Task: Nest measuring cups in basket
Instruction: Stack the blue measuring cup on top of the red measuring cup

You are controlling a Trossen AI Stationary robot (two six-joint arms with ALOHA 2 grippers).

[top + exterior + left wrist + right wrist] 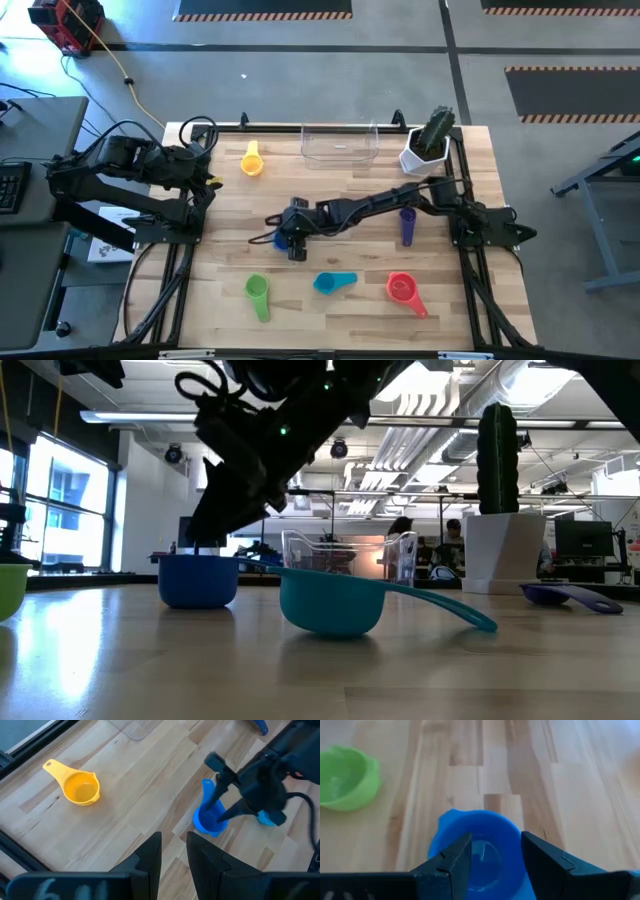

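Two fingers of your right gripper (492,857) stand apart over the blue cup (477,845) at mid-table, not clamped. Your left gripper (174,862), slightly apart, waits at the left edge. Your basket (340,144) sits at the far edge.

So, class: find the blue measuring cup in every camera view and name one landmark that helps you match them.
High view: blue measuring cup, mid-table, under the right gripper.
Low view: blue cup, left of the teal cup.
Left wrist view: centre-right.
Right wrist view: bottom centre, between the jaws.
Shared landmark: the right gripper.
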